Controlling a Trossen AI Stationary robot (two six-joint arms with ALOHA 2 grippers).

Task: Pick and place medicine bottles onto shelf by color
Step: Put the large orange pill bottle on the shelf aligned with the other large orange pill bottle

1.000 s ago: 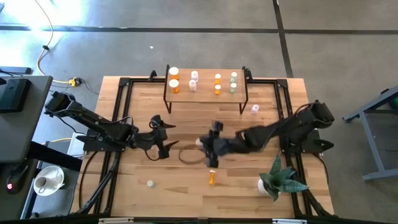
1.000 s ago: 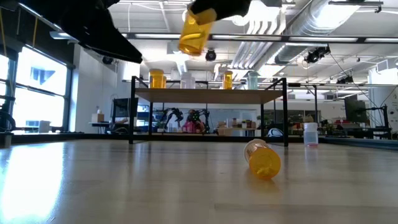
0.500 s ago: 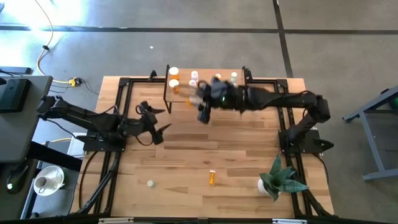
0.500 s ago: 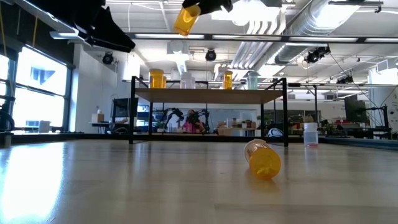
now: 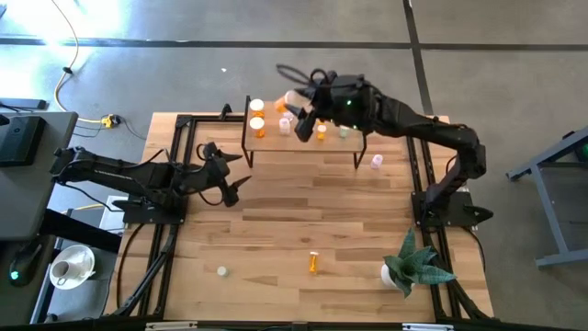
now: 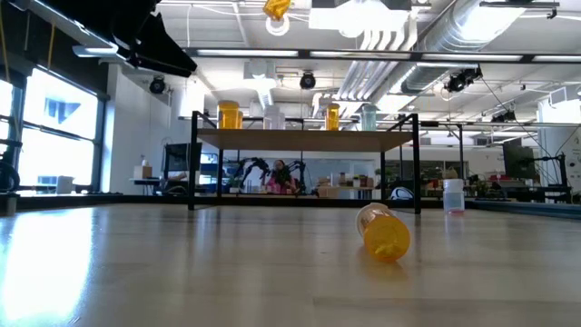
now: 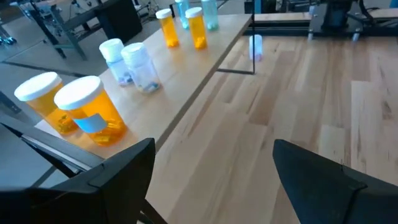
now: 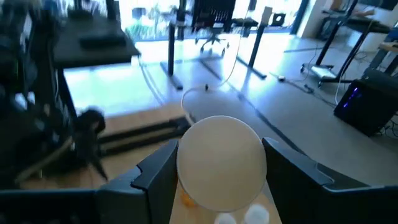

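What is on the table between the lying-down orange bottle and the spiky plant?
Nothing. In the high view, the stretch of table from the fallen orange bottle to the plant is bare wood.

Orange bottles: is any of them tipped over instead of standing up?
Yes, the orange bottle alone on the bare table near the front edge lies on its side. The other orange bottles stand upright on the shelf or ride in the right gripper.

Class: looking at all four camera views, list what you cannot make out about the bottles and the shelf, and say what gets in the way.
- High view: the right gripper covers part of the shelf.
- Right wrist view: the held bottle shows only its white cap; its body is hidden.
- Low view: the held bottle is cut by the top edge.
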